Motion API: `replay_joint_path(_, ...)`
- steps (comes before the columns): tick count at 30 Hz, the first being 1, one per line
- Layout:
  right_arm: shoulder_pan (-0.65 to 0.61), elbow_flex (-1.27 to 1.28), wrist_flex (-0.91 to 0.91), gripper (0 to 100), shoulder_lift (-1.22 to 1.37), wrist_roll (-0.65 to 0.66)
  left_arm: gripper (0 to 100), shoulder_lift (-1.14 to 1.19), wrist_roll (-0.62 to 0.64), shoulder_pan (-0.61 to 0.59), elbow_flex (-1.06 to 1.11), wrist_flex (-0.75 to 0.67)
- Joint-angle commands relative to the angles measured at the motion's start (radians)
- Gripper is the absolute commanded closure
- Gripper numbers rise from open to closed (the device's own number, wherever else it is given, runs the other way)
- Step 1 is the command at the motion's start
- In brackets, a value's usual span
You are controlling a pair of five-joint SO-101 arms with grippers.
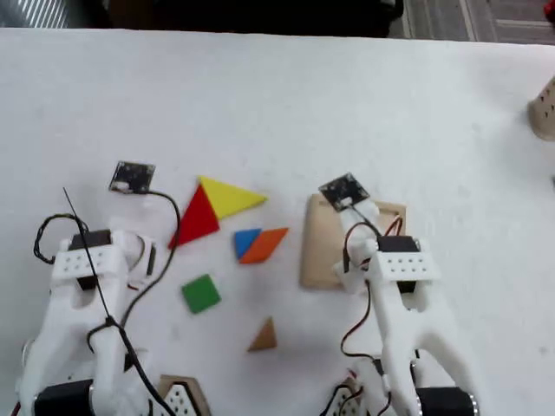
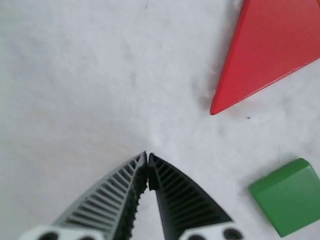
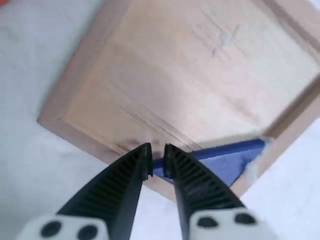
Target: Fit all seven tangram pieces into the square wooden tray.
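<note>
The square wooden tray (image 1: 323, 244) (image 3: 200, 80) lies right of centre, partly under my right arm. My right gripper (image 3: 157, 152) sits over the tray's near rim, shut on the thin edge of a dark blue piece (image 3: 225, 156) that rests at the tray's inner edge. My left gripper (image 2: 147, 158) is shut and holds nothing, low over bare table beside the red triangle (image 2: 270, 50) (image 1: 198, 217) and the green square (image 2: 290, 195) (image 1: 201, 293). A yellow triangle (image 1: 229, 198), a light blue piece (image 1: 245, 240), an orange parallelogram (image 1: 265, 245) and a brown triangle (image 1: 264, 335) lie loose.
Small circuit boards (image 1: 132, 177) (image 1: 344, 191) on cables lie near each arm. A perforated wooden block (image 1: 545, 111) stands at the far right edge. White table stretches wide toward the back.
</note>
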Motion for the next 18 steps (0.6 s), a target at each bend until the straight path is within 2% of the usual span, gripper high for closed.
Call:
replay_joint_path(1, 0.021, -0.098, 0.070, 83.1, -0.124, -0.046, 98, -0.028, -0.012, -0.008, -0.009, -0.015)
replay_joint_path(4, 0.076, -0.114, 0.061, 78.7, -0.176, -0.086, 98, -0.028, -0.012, -0.008, -0.009, -0.017)
replay_joint_path(8, 0.166, -0.127, -0.016, 78.3, -0.168, -0.176, 98, -0.028, -0.012, -0.008, -0.009, -0.017)
replay_joint_path(13, 0.214, -0.121, -0.150, 78.3, -0.041, -0.282, 98, -0.027, -0.012, -0.008, -0.009, -0.017)
replay_joint_path(18, 0.222, -0.127, -0.282, 78.3, 0.120, -0.288, 98, -0.027, -0.012, -0.008, -0.009, -0.015)
